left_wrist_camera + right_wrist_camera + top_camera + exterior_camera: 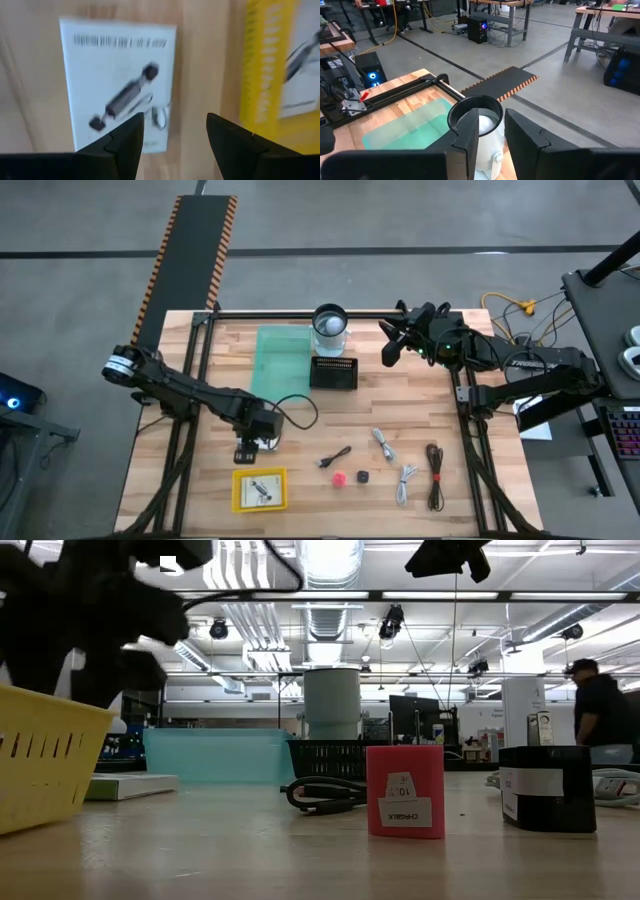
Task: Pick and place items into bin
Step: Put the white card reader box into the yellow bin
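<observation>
From above, the left gripper [252, 451] is hanging low over the wooden table [200, 490], just above the yellow basket [259, 489], in which one white card [262, 489] is lying. Its fingertips are showing just below the wrist here. The right gripper [390, 345] is hovering at the table's far edge beside the white cylindrical container [330, 328]; how far its fingers are parted is not readable from this height. A black cable [335, 457], a small red item [339, 478], a small black cube [363, 478], a grey cable [381, 442], a white cable [405, 482] and a brown cable [434, 474] are lying loose along the near part of the table. A green bin [279, 360] and a black basket [334, 372] are sitting toward the far side.

At table height, the red item and the black cube [547, 788] are standing side by side, the black cable coiled behind them, the yellow basket's wall [45, 765] at the edge.

Past the left wrist, the two fingers [125, 145] are standing apart, released, grasping nothing, poised over a second white card [120, 82] lying flat on the wood beside the yellow basket [262, 70].

Past the right wrist, the fingers [470, 137] are showing a narrow gap with nothing between them, the white container [480, 125] lying beyond.
</observation>
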`<control>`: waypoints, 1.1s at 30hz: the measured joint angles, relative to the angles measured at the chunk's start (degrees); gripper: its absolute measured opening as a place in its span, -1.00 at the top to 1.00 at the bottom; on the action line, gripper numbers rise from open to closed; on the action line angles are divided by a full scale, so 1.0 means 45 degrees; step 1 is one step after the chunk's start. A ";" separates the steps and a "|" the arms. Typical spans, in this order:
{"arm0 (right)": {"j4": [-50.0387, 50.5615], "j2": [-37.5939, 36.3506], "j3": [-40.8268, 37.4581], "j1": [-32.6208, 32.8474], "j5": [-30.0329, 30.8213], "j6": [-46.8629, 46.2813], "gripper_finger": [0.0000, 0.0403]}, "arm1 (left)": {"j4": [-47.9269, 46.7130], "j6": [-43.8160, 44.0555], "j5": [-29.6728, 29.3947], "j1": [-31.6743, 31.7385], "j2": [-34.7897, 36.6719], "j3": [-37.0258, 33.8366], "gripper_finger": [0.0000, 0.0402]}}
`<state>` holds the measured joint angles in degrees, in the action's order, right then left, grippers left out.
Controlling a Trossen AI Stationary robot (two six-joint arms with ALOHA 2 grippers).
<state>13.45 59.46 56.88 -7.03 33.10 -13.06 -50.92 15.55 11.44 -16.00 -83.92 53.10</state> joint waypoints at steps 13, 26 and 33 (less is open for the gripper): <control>0.0005 0.0000 0.0000 -0.0001 0.0000 0.0229 0.67 | 0.1733 0.0145 0.0665 -0.0266 -0.0009 -0.1482 0.01; 0.0005 0.0000 0.0000 -0.0005 0.0000 0.0389 0.68 | 0.2558 0.1117 0.0734 -0.0308 -0.0010 -0.1976 0.01; 0.0005 0.0000 0.0000 -0.0005 0.0005 0.0689 0.68 | 0.3129 0.1109 0.0814 -0.0338 0.0015 -0.2447 0.01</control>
<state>13.47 59.46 56.88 -7.05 33.13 -9.96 -36.84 20.54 15.11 -17.52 -83.85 42.08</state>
